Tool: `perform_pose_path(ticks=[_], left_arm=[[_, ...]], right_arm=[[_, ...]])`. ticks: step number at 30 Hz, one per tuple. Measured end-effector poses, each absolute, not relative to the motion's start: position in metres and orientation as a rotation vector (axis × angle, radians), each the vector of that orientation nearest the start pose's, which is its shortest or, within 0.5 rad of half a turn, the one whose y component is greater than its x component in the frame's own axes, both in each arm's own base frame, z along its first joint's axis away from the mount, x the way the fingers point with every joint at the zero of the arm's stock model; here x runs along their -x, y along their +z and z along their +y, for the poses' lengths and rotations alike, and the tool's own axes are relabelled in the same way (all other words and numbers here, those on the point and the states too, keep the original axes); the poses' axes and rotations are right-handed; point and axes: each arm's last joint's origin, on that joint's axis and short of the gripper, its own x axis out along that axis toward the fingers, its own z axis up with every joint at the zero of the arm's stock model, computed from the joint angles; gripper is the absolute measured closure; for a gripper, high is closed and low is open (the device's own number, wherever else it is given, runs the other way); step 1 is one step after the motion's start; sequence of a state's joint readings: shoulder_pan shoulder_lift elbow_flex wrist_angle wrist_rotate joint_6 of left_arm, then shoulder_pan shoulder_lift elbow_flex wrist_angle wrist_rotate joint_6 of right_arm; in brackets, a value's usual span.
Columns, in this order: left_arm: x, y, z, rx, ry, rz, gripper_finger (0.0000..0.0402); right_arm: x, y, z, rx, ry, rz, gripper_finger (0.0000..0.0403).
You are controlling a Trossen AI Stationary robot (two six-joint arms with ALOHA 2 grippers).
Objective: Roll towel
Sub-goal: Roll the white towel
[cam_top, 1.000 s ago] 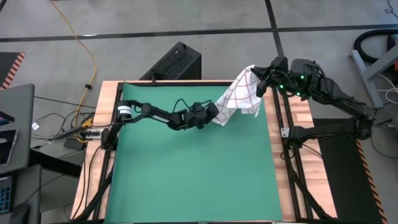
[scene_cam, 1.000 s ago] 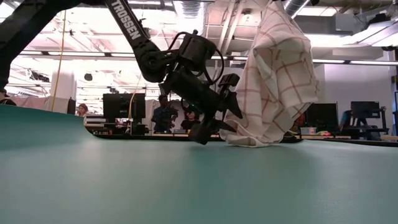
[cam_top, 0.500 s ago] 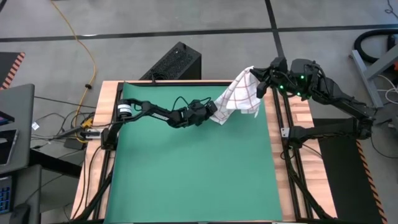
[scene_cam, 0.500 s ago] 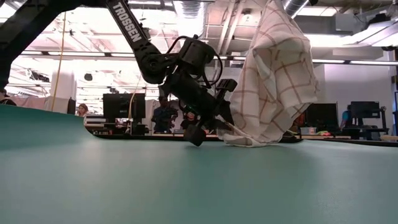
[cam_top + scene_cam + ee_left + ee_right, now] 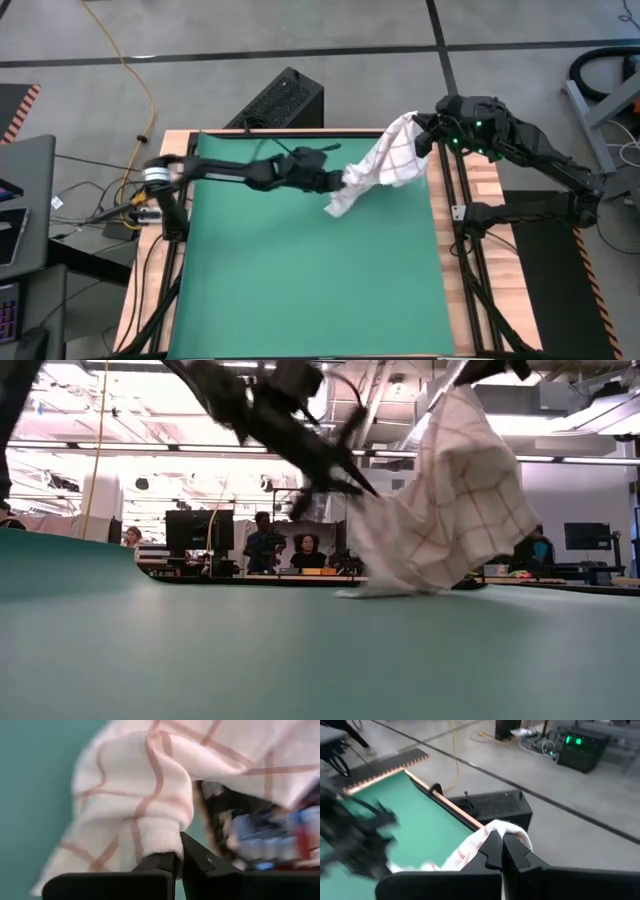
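Towel (image 5: 385, 165) hangs stretched between both hands above the green mat (image 5: 300, 270), near the far right corner of the surface (image 5: 486, 180). Right hand (image 5: 417, 128) is clamped on the towel's upper corner, held high over the mat's far right edge. Left hand (image 5: 338, 183) is pinched tight on a lower fold of the cloth, toward the middle of the far edge. Towel's lowest edge touches the mat.
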State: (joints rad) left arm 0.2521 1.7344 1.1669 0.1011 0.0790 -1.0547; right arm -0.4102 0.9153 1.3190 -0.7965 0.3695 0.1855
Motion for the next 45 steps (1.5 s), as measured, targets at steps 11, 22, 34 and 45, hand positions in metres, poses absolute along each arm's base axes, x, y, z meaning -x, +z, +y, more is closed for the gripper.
perform_pose_path(ticks=[11, 22, 34, 45], left_arm=[[-0.231, 0.353, 0.078, 0.662, 0.850, 0.305, 0.0401], [-0.135, 0.420, 0.069, 0.616, 0.885, -0.122, 0.0401], [-0.140, 0.433, 0.080, 0.376, 0.823, -0.148, 0.0401], [-0.160, 0.426, 0.107, 0.444, 0.656, -0.127, 0.0401]], right_arm=[[-0.133, 0.433, -0.072, -0.169, -0.759, 0.286, 0.0396], [-0.140, 0.448, -0.074, -0.146, -0.669, 0.127, 0.0396], [-0.156, 0.455, -0.072, -0.085, -0.593, 0.055, 0.0396], [-0.187, 0.442, -0.069, -0.183, -0.388, 0.123, 0.0396]])
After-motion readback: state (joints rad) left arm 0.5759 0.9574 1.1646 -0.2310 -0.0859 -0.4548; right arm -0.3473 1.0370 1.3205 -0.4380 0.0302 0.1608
